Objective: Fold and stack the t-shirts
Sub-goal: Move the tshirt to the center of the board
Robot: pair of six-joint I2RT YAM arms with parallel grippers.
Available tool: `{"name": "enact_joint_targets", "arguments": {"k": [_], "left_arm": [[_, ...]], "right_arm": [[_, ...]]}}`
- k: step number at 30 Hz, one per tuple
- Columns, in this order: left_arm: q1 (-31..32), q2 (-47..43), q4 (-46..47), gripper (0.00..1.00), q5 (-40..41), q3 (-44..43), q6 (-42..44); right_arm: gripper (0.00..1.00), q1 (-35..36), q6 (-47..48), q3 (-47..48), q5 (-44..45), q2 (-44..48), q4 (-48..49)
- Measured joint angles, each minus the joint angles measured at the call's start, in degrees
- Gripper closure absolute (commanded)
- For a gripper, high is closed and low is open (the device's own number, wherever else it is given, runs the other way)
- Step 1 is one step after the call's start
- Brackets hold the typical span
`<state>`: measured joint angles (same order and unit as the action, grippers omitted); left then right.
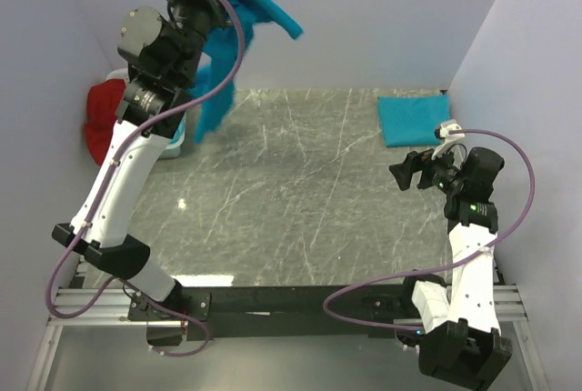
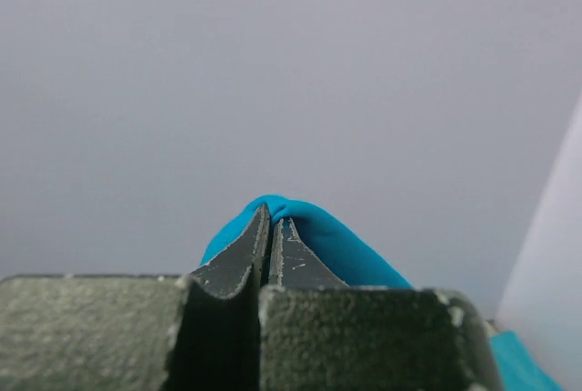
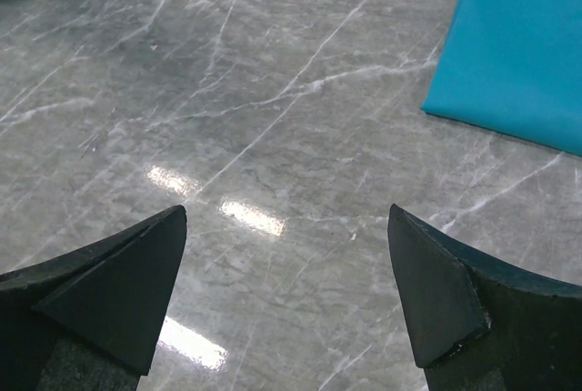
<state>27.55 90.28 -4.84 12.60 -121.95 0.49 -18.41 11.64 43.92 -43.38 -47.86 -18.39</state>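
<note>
Step in hand: pick-up and lift of the 2nd shirt, prior to spreading. L gripper (image 2: 273,220) is raised high over the far-left corner of the table (image 1: 300,209), jaws pressed together on a pinch of the unfolded t-shirt (image 1: 218,82). L wrist view shows teal cloth bulging round the fingertips, no gap betw. them. Shirt hangs bunched from that pinch, one part flung out to the R at the top, the rest trailing down alongside the arm. Its lower end is near the table's far-left edge; contact w/ the surface cannot be confirmed from above. R gripper (image 1: 406,171) is spread wide, nothing in it, hovering over the R side of the table and pointing left; R wrist view shows bare marble betw. its fingers. Folded t-shirt (image 1: 414,120), a neat flat rectangle, lies at the far-right corner, just beyond the R gripper and apart from it. A red item (image 1: 105,114) sits off the table's L edge; nature unclear. Assessment: one shirt done, one in process, no fold begun on it. Next move, in my judgement: bring the hanging shirt inward to mid-table and lay it flat. The R gripper would need to take a 2nd corner or hem so the cloth can be drawn out square. Risk: single-point pinch on twisted cloth, so it may land crumpled; keep it clear of the finished piece.
</note>
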Motion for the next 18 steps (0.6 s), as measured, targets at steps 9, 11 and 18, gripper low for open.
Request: {"name": "enact_joint_targets", "arguments": {"k": [9, 11, 18], "left_arm": [[8.6, -0.3, -0.2, 1.00, -0.1, 3.4, 3.0], [9.1, -0.3, -0.1, 1.00, -0.3, 5.4, 3.1], [9.3, 0.5, -0.7, 1.00, -4.9, 9.9, 0.3]], "right_arm": [[0.03, 0.0, 0.0, 0.0, 0.0, 0.0, -0.1], [0.03, 0.0, 0.0, 0.0, 0.2, 0.0, -0.1], [0.03, 0.0, 0.1, 0.0, 0.2, 0.0, -0.1]]}}
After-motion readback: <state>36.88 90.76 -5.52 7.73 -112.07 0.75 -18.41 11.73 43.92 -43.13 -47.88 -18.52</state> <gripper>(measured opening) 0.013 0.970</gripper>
